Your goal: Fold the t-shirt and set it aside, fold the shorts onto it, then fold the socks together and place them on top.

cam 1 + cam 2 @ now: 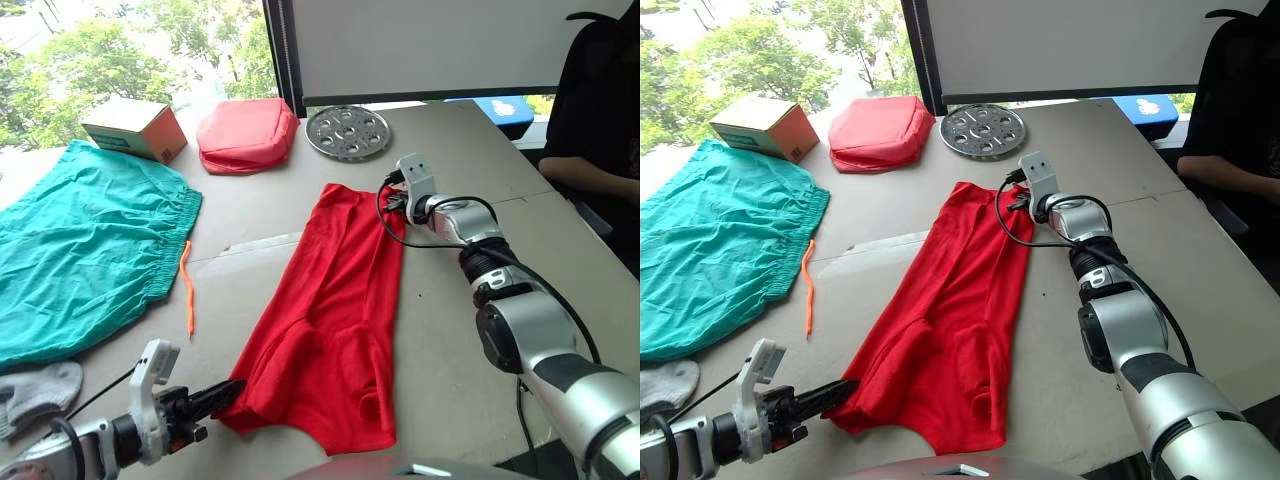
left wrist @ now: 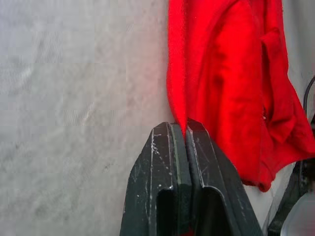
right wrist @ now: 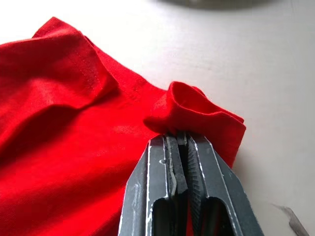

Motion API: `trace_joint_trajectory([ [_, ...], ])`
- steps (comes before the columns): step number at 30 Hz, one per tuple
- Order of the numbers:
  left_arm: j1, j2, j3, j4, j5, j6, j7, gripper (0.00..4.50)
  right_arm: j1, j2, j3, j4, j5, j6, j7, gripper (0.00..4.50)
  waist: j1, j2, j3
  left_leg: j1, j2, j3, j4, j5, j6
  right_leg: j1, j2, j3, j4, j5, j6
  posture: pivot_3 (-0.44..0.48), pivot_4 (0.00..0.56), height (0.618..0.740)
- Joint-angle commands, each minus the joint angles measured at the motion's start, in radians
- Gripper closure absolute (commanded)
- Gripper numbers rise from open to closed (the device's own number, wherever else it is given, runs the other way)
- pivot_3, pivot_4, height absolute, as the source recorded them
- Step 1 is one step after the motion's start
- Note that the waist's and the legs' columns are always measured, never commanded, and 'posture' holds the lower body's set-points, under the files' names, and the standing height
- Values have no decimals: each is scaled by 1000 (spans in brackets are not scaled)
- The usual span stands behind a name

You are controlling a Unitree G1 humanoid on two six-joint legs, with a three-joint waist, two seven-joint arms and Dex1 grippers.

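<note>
The red t-shirt [image 1: 335, 300] lies on the table as a long strip running from the near left to the far right. At its near-left corner my left gripper [image 1: 232, 388] is shut on the cloth edge [image 2: 177, 105]. My right gripper [image 1: 392, 200] is shut on the bunched far-right corner [image 3: 197, 110]. The teal shorts [image 1: 80, 250] lie spread out at the left, their orange drawstring [image 1: 187, 285] trailing toward the shirt. A grey-white sock [image 1: 35, 392] lies at the near left, beside my left arm.
At the back stand a cardboard box [image 1: 135, 127], a padded pinkish-red pouch [image 1: 247, 135] and a round perforated metal disc [image 1: 347, 132]. A person in black [image 1: 600, 120] sits at the far right. Bare table [image 1: 450, 350] lies right of the shirt.
</note>
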Motion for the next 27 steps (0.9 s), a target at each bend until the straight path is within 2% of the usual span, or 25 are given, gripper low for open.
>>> trace_joint_trajectory([
  [1, 101, -83, 38, -102, -111, -53, 119, 4500, -69, 28, 19, 95, -33, -123, 2, 4456, 1, 0, 0, 0, 2, 0, -1, 0, 0, 1, -1, 0, -3, 0, 0, 0, 150, 740],
  [6, 109, -183, 7, -105, -84, -198, 223, 4500, -109, 55, 49, 166, -69, -171, 65, 4456, 15, 0, 1, 0, 2, -2, -2, 1, -2, 0, 0, -3, -4, 0, 0, 0, 150, 740],
  [9, 68, -173, 4, -67, -70, -265, 219, 4500, -86, 24, 75, 126, -89, -174, 129, 3509, 19, 0, 0, -1, -1, -4, -2, 1, -2, 0, 0, -3, -5, 0, 0, 0, 150, 740],
  [10, 59, -150, 6, -50, -73, -273, 203, 4500, -67, 5, 76, 79, -84, -150, 155, 3066, 20, 0, 0, -1, -1, -4, -2, 1, -2, 0, 0, -3, -5, 0, 0, 0, 150, 740],
  [11, 55, -123, 3, -41, -69, -282, 170, 3762, -39, -16, 73, 7, -71, -106, 189, 2604, 21, 0, 0, -1, -1, -4, -2, 1, -2, 0, 0, -3, -5, 0, 0, 0, 150, 740],
  [12, 51, -93, 6, -27, -73, -288, 140, 3421, 4, -43, 74, -102, -52, -38, 234, 2052, 21, 0, 0, -2, -1, -4, -2, 1, -2, 0, 0, -4, -5, 0, -1, 0, 150, 740],
  [15, 44, 5, 9, 17, -94, -290, 30, 2058, 198, -145, 83, -602, 42, 271, 371, 647, 29, 0, 0, -3, -2, -6, -3, 1, -2, 0, 0, -5, -6, 0, -1, 0, 150, 740],
  [16, 45, 65, 13, 32, -106, -274, -35, 1523, 283, -195, 67, -830, 123, 431, 405, 119, 36, 0, 0, -3, -2, -6, -3, 1, -2, 0, 0, -5, -7, 0, 0, 0, 150, 740],
  [18, 39, 184, 19, 63, -125, -241, -160, 1523, 431, -265, 2, -1187, 257, 706, 417, 119, 41, 1, 1, -3, -1, -6, -4, 1, -2, 0, 0, -6, -7, 0, 0, 0, 150, 740],
  [20, 17, 276, 20, 92, -146, -216, -242, 1523, 528, -305, -29, -1366, 298, 829, 384, 119, 43, 1, 1, -2, 0, -5, -5, 1, -2, -1, 1, -7, -6, 0, 0, 0, 150, 740],
  [23, -191, 365, -26, 222, -201, -195, -228, 1523, 561, -222, -123, -1336, 260, 859, 233, 119, 39, 1, 0, 1, 1, -4, -5, 1, -2, 0, 2, -4, -6, 0, 1, 0, 150, 740],
  [25, -361, 393, -88, 311, -217, -180, -190, 1523, 504, -155, -185, -1238, 252, 826, 138, 119, 44, 2, 0, 3, -2, -12, -4, 2, -4, 0, 3, -7, -5, -3, 5, 0, 150, 740],
  [27, -497, 392, -144, 376, -216, -158, -126, 1523, 450, -141, -183, -1134, 241, 769, 102, 119, 44, 2, 1, 1, -3, -14, -3, 5, -7, -1, 4, -6, -3, -2, 4, 0, 150, 740],
])
